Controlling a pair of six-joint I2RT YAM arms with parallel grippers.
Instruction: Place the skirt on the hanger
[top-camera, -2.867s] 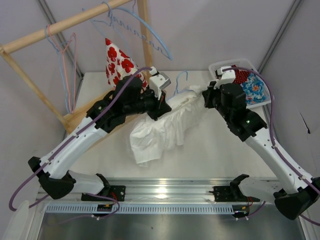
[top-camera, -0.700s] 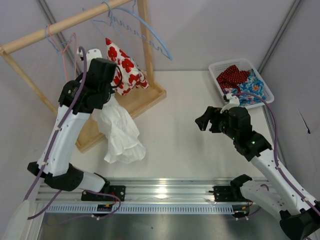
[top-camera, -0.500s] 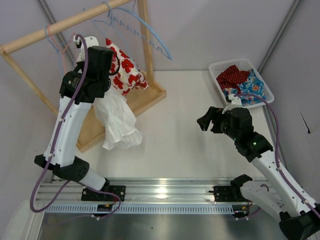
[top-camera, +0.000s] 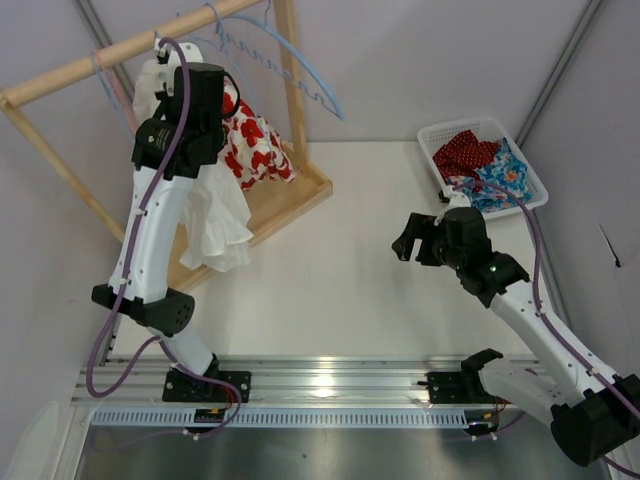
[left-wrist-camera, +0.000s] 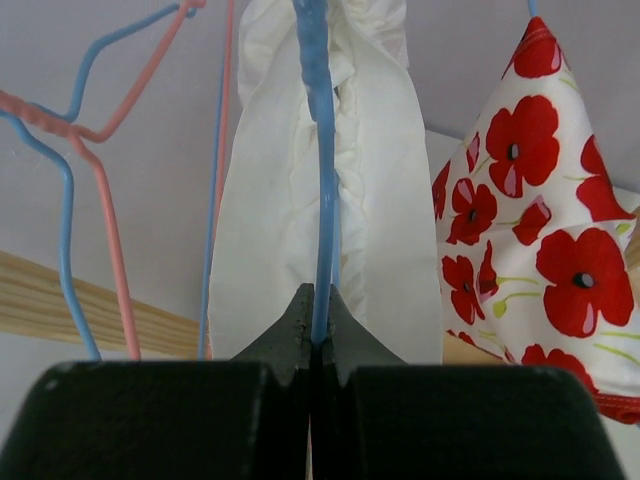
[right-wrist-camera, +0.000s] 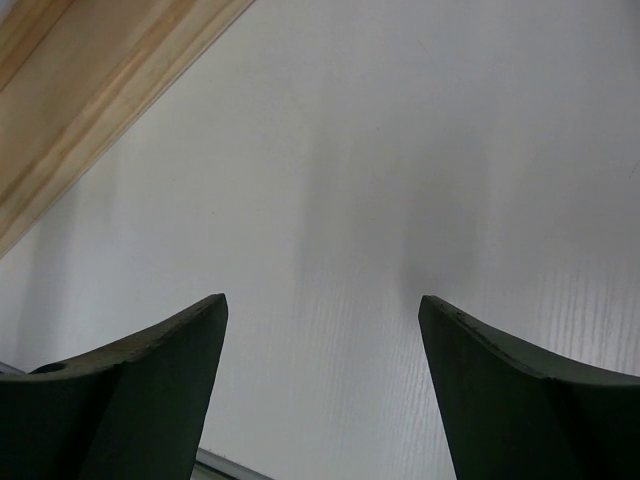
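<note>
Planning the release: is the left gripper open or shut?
Shut: the left gripper is pinched on the blue hanger, with the white skirt hanging along it.

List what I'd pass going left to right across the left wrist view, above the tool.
pink and blue wire hangers → white skirt → poppy-print garment

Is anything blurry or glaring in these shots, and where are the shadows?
Top view: glare on the metal rail. Left wrist view: white skirt and blue hanger sharp, evenly lit. Right wrist view: faint soft shadows on the table; its fingers dark and featureless.
</note>
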